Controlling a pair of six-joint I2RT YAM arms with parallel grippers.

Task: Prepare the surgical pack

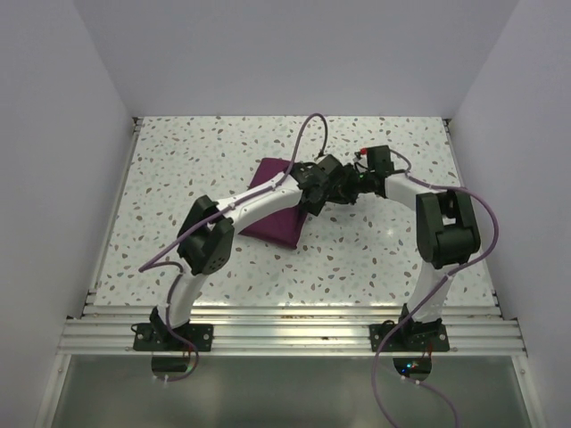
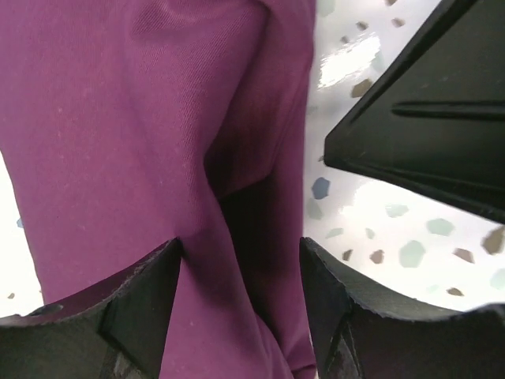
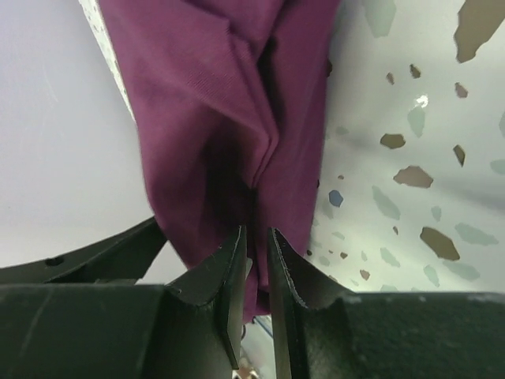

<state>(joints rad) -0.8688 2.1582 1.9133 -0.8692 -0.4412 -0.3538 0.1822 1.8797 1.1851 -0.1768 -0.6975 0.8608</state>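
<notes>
The purple cloth (image 1: 277,225) lies folded into a flat, roughly rectangular bundle near the middle of the worktop (image 1: 178,178), a little toward 12 o'clock from centre. One corner points to 11 o'clock and its lower edge runs toward 5 o'clock. Seen close from the wrists, its surface is creased, with a raised fold running along it.

The right pincer (image 3: 254,260) is at the bundle's 3 o'clock side. Its two fingers (image 3: 225,272) are nearly together, and the raised fold runs down into the narrow gap between them, so it is gripping the cloth. The left pincer (image 2: 241,308) is at the same side of the bundle. Its fingers (image 2: 138,312) stand wide apart with cloth between them, and neither finger presses on it; this pincer is open. In the left wrist view a black angular machine part (image 2: 426,118) hangs at 2 o'clock, over the bare speckled surface just beside the cloth's edge.

From above, the left arm (image 1: 210,241) rises from 7 o'clock and crosses over the bundle, hiding its middle. The right arm (image 1: 446,227) rises from 5 o'clock and bends in from 3 o'clock. Thin purple cables (image 1: 314,125) loop off both arms. A metal rail (image 1: 294,325) runs along the 6 o'clock edge, and plain white walls (image 1: 53,134) close the other three sides.
</notes>
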